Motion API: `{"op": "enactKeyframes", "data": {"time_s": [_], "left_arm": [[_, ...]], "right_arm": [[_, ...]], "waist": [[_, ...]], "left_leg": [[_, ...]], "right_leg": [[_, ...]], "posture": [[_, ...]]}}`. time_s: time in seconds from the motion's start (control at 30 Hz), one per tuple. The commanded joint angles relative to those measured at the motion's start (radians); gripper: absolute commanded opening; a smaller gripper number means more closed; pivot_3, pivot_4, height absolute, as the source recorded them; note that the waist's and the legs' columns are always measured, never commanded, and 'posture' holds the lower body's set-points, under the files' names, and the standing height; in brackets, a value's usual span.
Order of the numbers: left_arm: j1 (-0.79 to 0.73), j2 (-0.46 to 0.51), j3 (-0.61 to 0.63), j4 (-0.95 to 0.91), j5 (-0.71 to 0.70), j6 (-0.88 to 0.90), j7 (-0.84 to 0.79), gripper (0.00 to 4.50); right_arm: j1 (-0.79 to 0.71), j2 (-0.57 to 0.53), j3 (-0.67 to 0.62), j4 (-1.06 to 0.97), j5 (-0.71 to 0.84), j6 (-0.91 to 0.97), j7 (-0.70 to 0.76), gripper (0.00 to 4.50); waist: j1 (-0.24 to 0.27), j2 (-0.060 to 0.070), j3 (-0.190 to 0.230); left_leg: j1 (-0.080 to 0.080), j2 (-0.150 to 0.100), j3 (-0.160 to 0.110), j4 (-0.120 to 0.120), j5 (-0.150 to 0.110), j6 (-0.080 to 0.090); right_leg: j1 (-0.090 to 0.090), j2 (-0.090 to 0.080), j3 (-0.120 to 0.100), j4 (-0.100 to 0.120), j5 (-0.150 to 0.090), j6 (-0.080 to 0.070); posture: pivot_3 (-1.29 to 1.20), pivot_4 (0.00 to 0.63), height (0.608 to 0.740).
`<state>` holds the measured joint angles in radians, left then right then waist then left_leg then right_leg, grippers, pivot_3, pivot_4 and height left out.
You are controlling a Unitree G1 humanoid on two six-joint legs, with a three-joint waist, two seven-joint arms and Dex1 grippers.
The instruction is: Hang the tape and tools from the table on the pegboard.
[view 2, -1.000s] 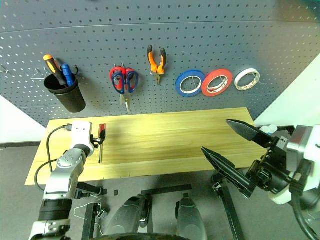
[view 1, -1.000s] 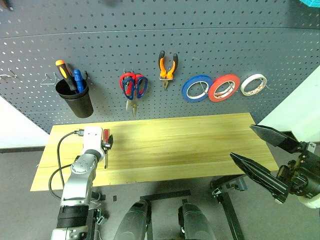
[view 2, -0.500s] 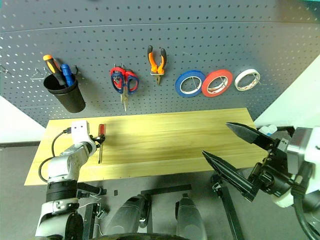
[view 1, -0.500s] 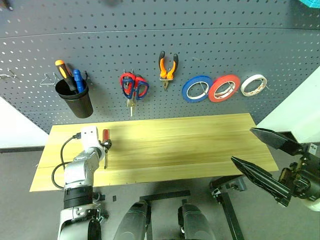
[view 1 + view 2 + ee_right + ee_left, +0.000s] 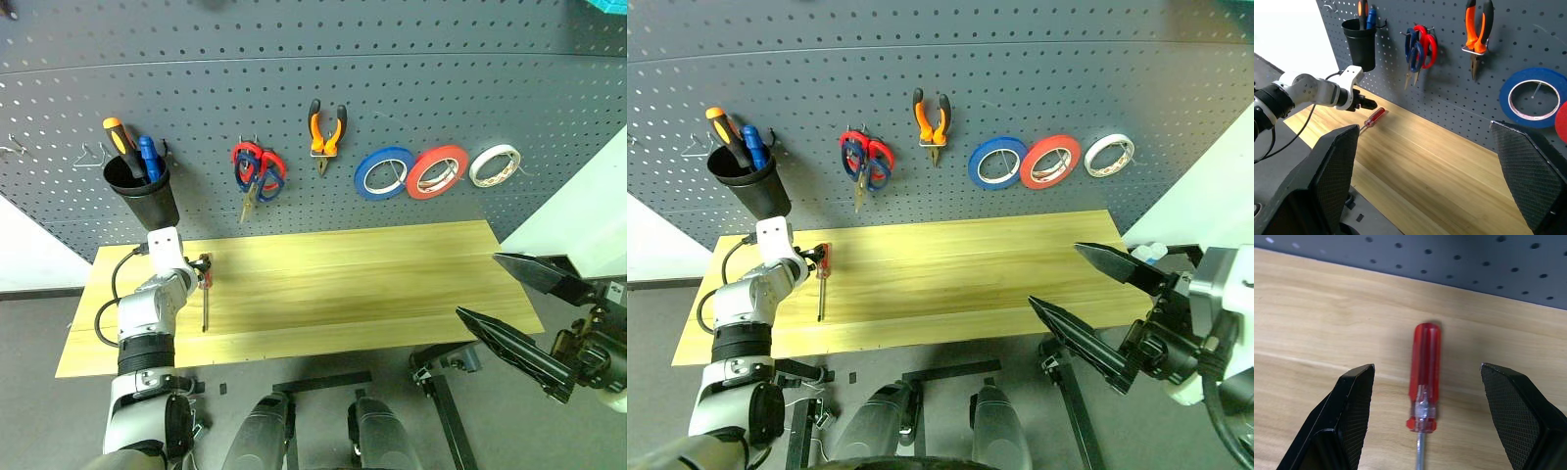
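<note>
The left hand (image 5: 1425,423) has slid toward the pegboard (image 5: 392,88), open astride the red-handled screwdriver (image 5: 1423,377).

**My arms, silver and black**

My left arm (image 5: 147,318) is silver metal with a white wrist block and a looping black cable. My grippers' fingers (image 5: 1349,423) are black wedges with cross-hatched pads; my right gripper (image 5: 524,313) matches.

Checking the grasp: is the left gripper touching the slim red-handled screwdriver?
Apart. In the left wrist view, bare wood separates the screwdriver from both open jaws.
</note>
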<state>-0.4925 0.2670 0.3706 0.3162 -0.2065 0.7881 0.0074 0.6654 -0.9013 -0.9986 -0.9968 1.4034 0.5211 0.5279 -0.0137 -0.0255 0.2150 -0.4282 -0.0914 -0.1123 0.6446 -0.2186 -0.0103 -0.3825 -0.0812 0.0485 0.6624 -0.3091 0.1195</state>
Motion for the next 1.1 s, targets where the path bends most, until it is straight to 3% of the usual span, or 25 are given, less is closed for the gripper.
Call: {"op": "enactKeyframes", "data": {"time_s": [0.03,0.37,1.1], "left_arm": [[0.025,0.014,0.017,-0.044,-0.008,0.026,0.013,3.6],[0.066,0.0,0.016,-0.108,-0.023,0.065,0.033,3.6],[-0.017,-0.004,-0.024,0.008,-0.01,0.011,0.027,3.6]], "right_arm": [[0.004,-0.021,-0.038,0.002,0.046,0.009,0.007,4.5],[0.029,-0.051,-0.111,0.016,0.126,0.062,0.027,4.5],[0.082,-0.058,-0.195,-0.003,0.222,0.124,0.005,4.5]], "waist": [[0.0,-0.001,0.002],[0.0,-0.01,0.025],[-0.004,-0.013,0.075]], "left_leg": [[0.0,0.0,0.0,0.0,0.0,0.0],[-0.015,0.0,0.0,0.001,0.0,0.001],[-0.019,0.0,0.0,-0.002,-0.002,0.003]], "right_leg": [[0.0,0.0,0.0,0.0,0.0,0.0],[-0.015,0.0,0.0,-0.001,0.0,0.0],[-0.017,-0.001,0.0,-0.006,0.0,0.0]], "posture": [[-0.12,0.249,0.74],[-0.14,0.301,0.74],[-0.17,0.352,0.74]]}}
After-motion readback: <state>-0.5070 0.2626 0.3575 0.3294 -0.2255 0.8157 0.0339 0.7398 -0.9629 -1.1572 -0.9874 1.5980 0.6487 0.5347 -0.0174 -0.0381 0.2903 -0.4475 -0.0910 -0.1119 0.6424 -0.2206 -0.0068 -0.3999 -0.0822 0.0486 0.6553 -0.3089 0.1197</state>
